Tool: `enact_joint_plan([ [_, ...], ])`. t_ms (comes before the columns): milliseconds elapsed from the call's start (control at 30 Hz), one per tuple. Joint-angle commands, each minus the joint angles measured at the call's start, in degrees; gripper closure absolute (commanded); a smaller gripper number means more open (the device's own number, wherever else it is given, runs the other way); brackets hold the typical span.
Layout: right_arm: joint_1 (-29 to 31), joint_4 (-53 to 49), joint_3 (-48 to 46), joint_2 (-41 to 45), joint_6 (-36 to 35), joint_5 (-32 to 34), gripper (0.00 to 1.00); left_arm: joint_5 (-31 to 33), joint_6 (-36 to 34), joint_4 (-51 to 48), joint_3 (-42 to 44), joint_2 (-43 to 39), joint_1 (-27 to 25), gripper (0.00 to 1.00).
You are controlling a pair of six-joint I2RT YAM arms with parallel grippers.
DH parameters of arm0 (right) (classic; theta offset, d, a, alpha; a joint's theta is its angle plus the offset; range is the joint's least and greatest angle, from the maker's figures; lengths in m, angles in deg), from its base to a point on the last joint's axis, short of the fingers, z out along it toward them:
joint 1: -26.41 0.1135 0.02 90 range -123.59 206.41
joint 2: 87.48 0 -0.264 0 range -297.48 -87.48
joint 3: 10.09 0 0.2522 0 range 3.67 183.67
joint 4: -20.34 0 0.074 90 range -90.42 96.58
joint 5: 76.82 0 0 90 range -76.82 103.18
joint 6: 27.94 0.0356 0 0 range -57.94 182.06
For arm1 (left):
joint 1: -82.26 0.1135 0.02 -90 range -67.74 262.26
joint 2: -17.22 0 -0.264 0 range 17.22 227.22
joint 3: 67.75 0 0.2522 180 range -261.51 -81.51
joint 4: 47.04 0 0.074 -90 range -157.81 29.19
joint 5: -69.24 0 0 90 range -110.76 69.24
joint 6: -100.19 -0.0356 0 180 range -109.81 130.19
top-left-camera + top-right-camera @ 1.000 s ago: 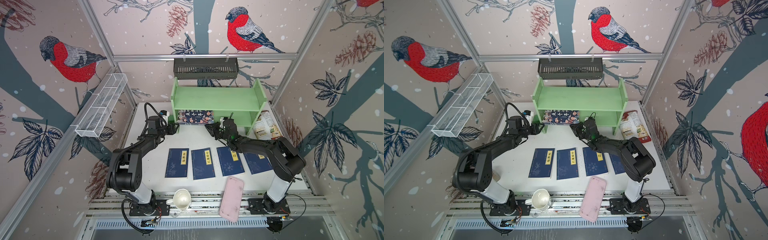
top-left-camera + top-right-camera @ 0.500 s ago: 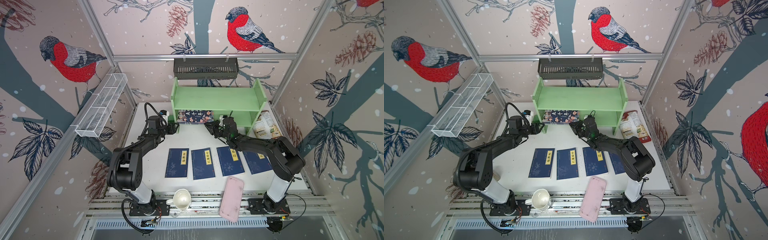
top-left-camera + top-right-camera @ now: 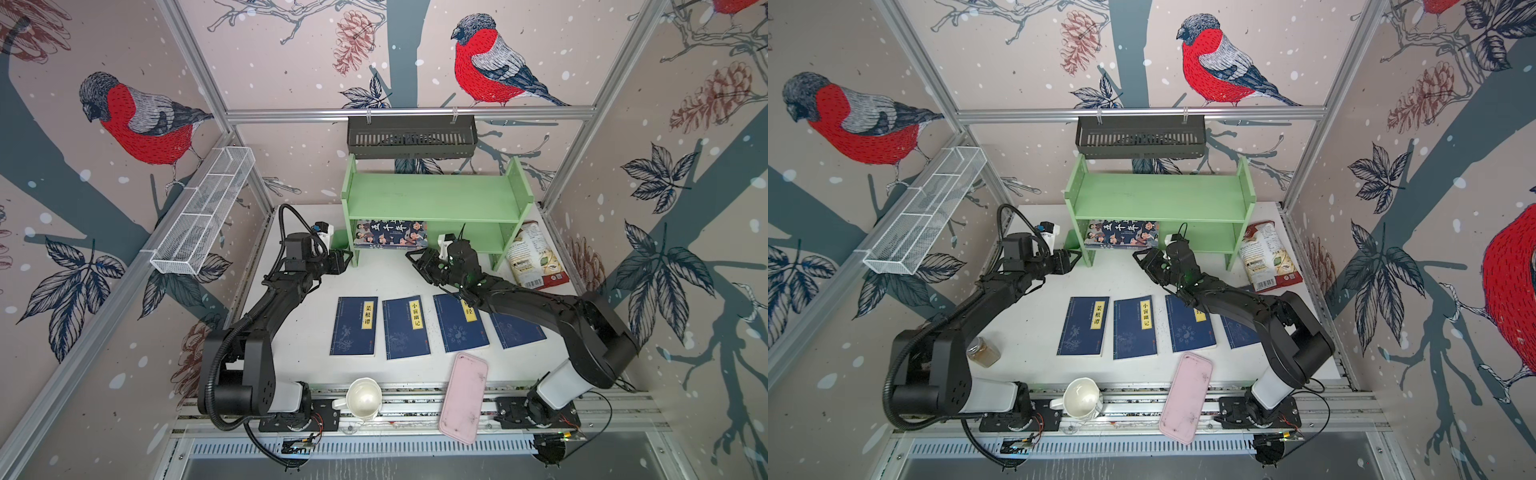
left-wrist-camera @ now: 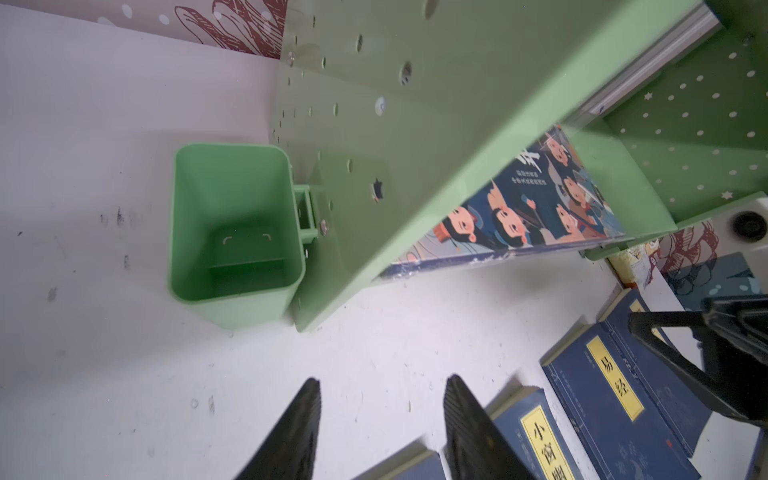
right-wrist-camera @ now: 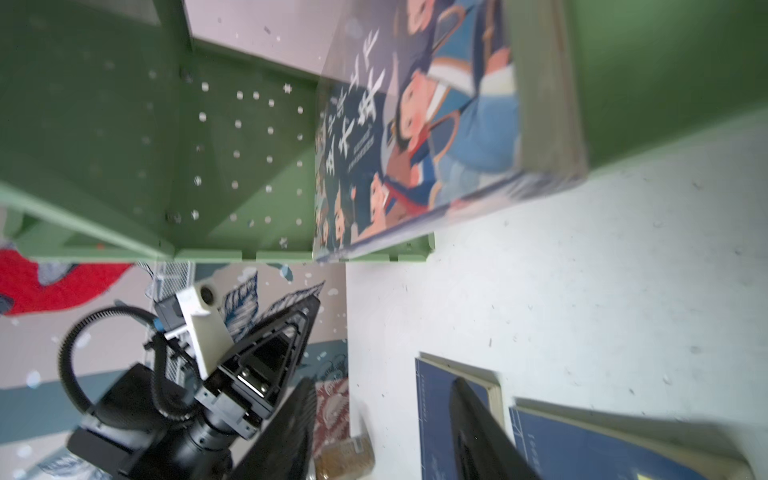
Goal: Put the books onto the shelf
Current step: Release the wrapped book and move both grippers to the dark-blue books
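1. Pink wallpaper (image 3: 291, 62) with red-breasted birds, branches and pinecones covers the walls.
2. An aluminium bar (image 3: 291, 113) crosses the upper middle in both top views.
3. A scuffed white tabletop (image 3: 382, 270) fills the lower centre.

This is a robotics test cell in a lab, not a lived-in room. Silver aluminium framing (image 3: 409, 111) boxes in the space around the green shelf (image 3: 432, 195). The walls behind and beside the shelf are flat printed panels (image 3: 137, 120) — bullfinches, pine cones, leaves. The shelf stands at the back of a scuffed white worktop (image 3: 299, 332). Opposite the shelf, along the front edge, a slotted metal rail (image 3: 415, 406) carries the bolted bases of two black robot arms — the left arm (image 3: 266, 307) and the right arm (image 3: 540, 309).
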Motion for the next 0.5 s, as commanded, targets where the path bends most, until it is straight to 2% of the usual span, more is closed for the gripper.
enact_joint_plan([
  [0,2.33,-13.45,2.0,1.99,-12.17,0.59,0.37,-2.03,-2.94,-14.98,-2.93,-0.81,1.0,0.49],
  [133,4.01,-24.16,3.98,3.43,-16.88,0.95,0.35,-8.07,-2.59,-26.07,-6.86,1.49,3.63,0.46],
  [267,4.72,-26.86,2.92,5.7,-20.72,-1.5,0.33,-13.11,-2.05,-33.2,-6.89,4.9,5.51,0.44],
  [367,5.58,-26.65,4.15,3.86,-23.23,-7.45,0.31,-11.9,-3.26,-33.41,-5.45,5.4,5.63,0.34],
  [467,6.83,-28.63,5.85,0.82,-24.91,-7.11,0.31,-8.65,-5.28,-35.02,-5.09,8.42,5.63,0.33],
])
